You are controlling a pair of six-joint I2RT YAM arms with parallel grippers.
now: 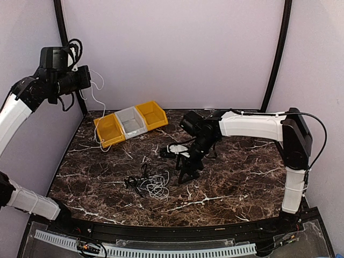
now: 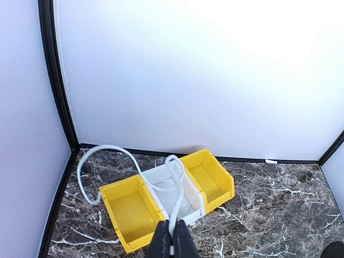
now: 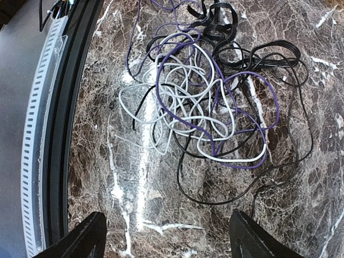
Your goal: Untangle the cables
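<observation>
My left gripper (image 1: pixel 85 79) is raised high at the far left and is shut on a white cable (image 1: pixel 95 105). The cable hangs in the air, clear of the table. In the left wrist view the fingers (image 2: pixel 172 242) pinch this cable (image 2: pixel 177 206), which loops above the bins. A tangle of white, black and purple cables (image 1: pixel 152 184) lies on the marble table near the front. My right gripper (image 1: pixel 185 174) hovers just right of the tangle, pointing down. In the right wrist view it (image 3: pixel 166 244) is wide open and empty, with the tangle (image 3: pixel 204 107) ahead of it.
Three bins stand in a row at the back left: a yellow bin (image 1: pixel 109 130), a white bin (image 1: pixel 131 122) and a second yellow bin (image 1: pixel 152 114). A perforated white rail (image 1: pixel 161 250) runs along the table's front edge. Walls enclose the back and sides.
</observation>
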